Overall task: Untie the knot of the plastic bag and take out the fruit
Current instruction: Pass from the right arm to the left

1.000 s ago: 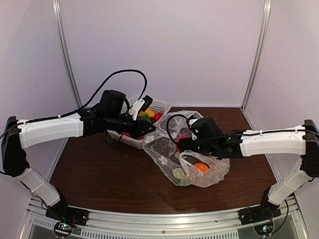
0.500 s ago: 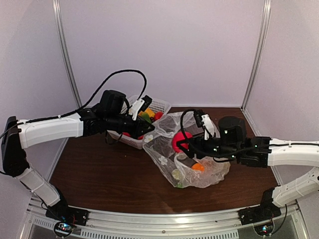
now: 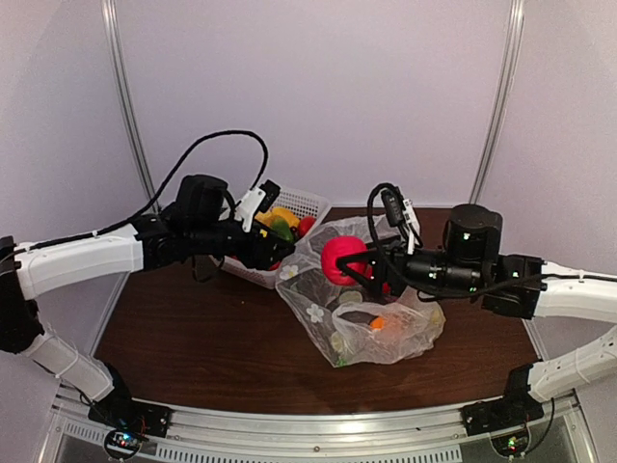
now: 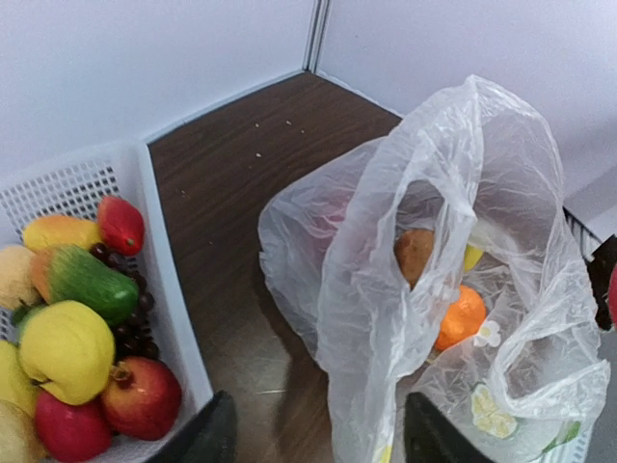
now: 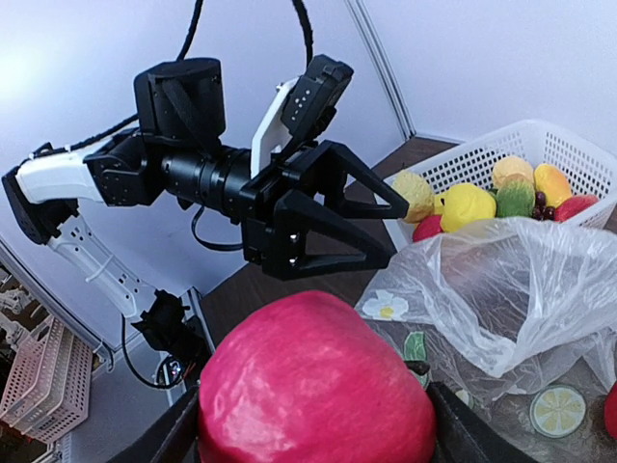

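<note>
The plastic bag (image 3: 386,333) lies open on the brown table, its handle loops (image 4: 439,203) loose; no knot is in view. Through the film show an orange fruit (image 4: 461,316) and a brown one (image 4: 415,253). My right gripper (image 3: 344,260) is shut on a big red fruit (image 5: 316,386), held in the air above the bag's left side. My left gripper (image 3: 273,253) hovers between the basket and the bag with its fingers spread wide. Bag film hangs between them in the left wrist view but is not pinched.
A white lattice basket (image 3: 307,201) at the back left of the bag holds several other toy fruits, red, yellow and green (image 4: 82,280). White walls and metal posts close in the back and sides. The two grippers are close to each other.
My right gripper has come up out of the bag with the red fruit. My left gripper has opened and let go of the bag film.
</note>
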{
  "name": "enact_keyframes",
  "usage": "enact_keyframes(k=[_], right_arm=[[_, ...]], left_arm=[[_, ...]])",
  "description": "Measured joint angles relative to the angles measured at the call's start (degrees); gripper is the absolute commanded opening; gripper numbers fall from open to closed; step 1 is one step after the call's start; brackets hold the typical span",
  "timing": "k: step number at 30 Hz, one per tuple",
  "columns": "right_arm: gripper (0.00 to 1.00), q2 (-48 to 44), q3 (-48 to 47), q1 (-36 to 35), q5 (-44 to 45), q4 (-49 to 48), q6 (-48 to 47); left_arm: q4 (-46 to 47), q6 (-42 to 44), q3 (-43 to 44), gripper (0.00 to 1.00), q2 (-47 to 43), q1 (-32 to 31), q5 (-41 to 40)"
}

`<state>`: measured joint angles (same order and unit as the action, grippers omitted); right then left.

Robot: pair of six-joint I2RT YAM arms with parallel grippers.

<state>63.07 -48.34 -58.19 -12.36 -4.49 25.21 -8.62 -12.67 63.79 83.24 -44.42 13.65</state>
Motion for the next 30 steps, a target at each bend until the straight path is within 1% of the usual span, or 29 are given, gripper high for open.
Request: enact_keyframes(k=[1, 2, 6, 8, 10, 13, 19, 24, 30], right_arm=[[0.64, -0.17, -0.96, 0.0, 0.24, 0.13, 0.0], [0.64, -0.17, -2.08, 0.0, 0.48, 0.35, 0.0], [0.64, 0.55, -6.75, 0.04, 1.11, 1.44, -0.15], [0.64, 1.84, -9.27, 0.07, 1.09, 1.46, -0.28], [0.64, 3.08, -10.69, 0.07, 0.72, 1.36, -0.39], [0.65, 5.46, -12.22, 0.09, -0.9, 1.29, -0.42], [0.65, 11.1, -14.91, 0.02, -7.8, 1.14, 0.24], [0.65, 14.97, -16.2, -0.59, -12.59, 0.83, 0.87], [0.65, 16.02, -16.24, -0.72, -14.34, 0.87, 1.16]], left_arm=[[0.07, 0.35, -0.72, 0.81, -1.68, 0.0, -0.76], [0.24, 0.63, -1.25, 0.83, -3.28, 0.0, -1.53], [4.04, 2.45, -3.98, 0.86, -10.47, 0.0, -2.78], [7.72, 3.8, -6.29, 0.89, -14.05, 0.0, -1.16], [12.02, 5.38, -9.42, 0.93, -17.35, -0.17, 2.16], [16.59, 8.35, -13.46, 0.97, -21.05, -1.73, 6.32], [19.17, 14.49, -14.78, 0.98, -22.18, -6.05, 8.55], [19.67, 17.29, -14.82, 0.98, -21.59, -6.43, 9.64], [19.45, 18.97, -14.8, 0.98, -19.8, -6.69, 12.28]])
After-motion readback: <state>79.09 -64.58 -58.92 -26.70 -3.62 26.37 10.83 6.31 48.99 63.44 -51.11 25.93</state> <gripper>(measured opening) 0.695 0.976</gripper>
